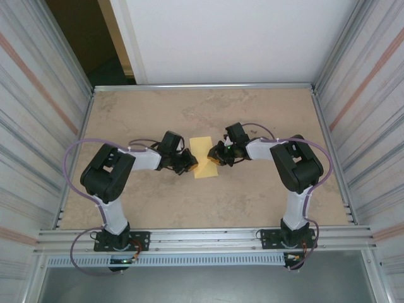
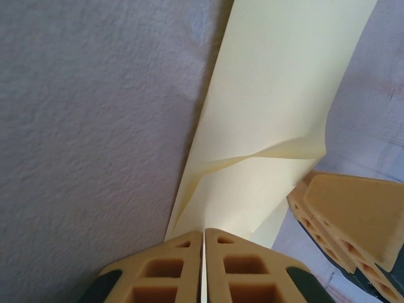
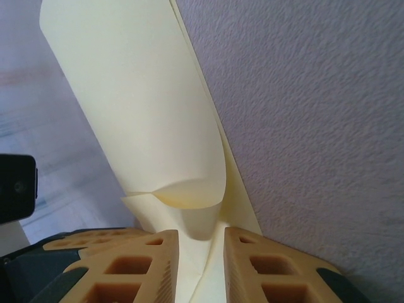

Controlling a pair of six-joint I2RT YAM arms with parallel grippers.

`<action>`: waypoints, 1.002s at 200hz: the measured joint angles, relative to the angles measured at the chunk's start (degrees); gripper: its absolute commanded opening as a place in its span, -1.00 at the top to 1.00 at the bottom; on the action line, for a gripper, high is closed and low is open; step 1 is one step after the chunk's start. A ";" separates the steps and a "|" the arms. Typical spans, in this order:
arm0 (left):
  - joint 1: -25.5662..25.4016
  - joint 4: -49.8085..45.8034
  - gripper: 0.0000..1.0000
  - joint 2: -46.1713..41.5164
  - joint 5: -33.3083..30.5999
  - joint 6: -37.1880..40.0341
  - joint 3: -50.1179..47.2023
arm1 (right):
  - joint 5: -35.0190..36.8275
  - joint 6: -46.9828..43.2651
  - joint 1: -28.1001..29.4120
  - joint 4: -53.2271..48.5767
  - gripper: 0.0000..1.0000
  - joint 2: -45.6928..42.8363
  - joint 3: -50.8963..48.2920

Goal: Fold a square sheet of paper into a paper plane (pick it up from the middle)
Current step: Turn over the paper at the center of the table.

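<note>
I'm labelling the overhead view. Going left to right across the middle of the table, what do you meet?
left arm → left gripper → yellow sheet of paper → right gripper → right arm

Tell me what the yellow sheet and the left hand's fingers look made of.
Square sheet of paper: thin matte paper, judging by its soft curl and sharp crease. Left hand's fingers: probably moulded tan plastic or rubber, with cut-out pockets.
</note>
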 measured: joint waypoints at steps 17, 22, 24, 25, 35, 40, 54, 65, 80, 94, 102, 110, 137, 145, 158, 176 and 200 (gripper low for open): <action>0.31 1.09 0.80 -0.20 0.35 -0.02 -0.83 | -0.81 0.00 0.35 0.57 0.54 0.00 0.00; 0.42 1.51 0.80 -0.26 0.55 -0.11 -1.16 | -1.11 -0.02 0.44 0.81 0.54 0.00 0.00; 0.46 1.75 0.80 -0.33 0.57 -0.22 -1.31 | -1.20 0.00 0.48 0.85 0.54 0.00 0.00; 0.46 1.79 0.80 -0.31 0.59 -0.24 -1.38 | -1.29 0.00 0.48 0.92 0.54 0.00 0.00; 0.79 3.13 0.80 -0.42 1.18 -0.55 -2.16 | -1.77 -0.02 0.68 1.49 0.55 0.00 0.00; 0.85 3.76 0.80 -0.42 1.44 -0.81 -2.49 | -1.90 -0.02 0.76 1.73 0.55 0.00 0.00; 1.16 5.03 0.80 -0.44 2.03 -1.27 -3.08 | -2.12 -0.04 0.85 2.32 0.55 0.00 0.00; 1.20 5.49 0.80 -0.48 2.12 -1.36 -3.32 | -2.29 -0.04 0.85 2.64 0.54 0.00 0.00; 1.20 5.86 0.80 -0.52 2.14 -1.51 -3.52 | -2.62 -0.07 0.85 2.71 0.51 0.00 0.00; 1.20 6.10 0.80 -0.52 2.14 -1.70 -3.63 | -2.58 -0.17 0.85 2.58 0.48 0.07 0.00; 1.20 6.21 0.80 -0.52 2.14 -1.79 -3.67 | -2.38 -0.24 0.85 2.34 0.47 0.11 0.00; 1.20 6.32 0.80 -0.52 2.14 -1.90 -3.72 | -1.90 -0.28 0.85 1.97 0.46 0.11 0.00; 1.22 6.47 0.80 -0.55 2.16 -1.97 -3.80 | -1.53 -0.87 0.85 1.40 0.48 0.31 0.00; 1.22 6.47 0.80 -0.55 2.19 -1.99 -3.80 | -1.60 -1.09 0.85 1.40 0.48 0.57 0.00; 1.33 6.75 0.78 -0.55 2.38 -2.21 -3.93 | -2.14 -1.51 0.85 1.36 0.50 1.09 0.17; 1.55 7.82 0.77 -0.55 2.89 -2.56 -4.42 | -2.51 -1.95 1.07 1.25 0.50 1.79 1.07; 1.97 10.21 0.77 -0.55 3.85 -3.19 -5.55 | -3.04 -2.21 1.62 1.31 0.55 2.05 1.36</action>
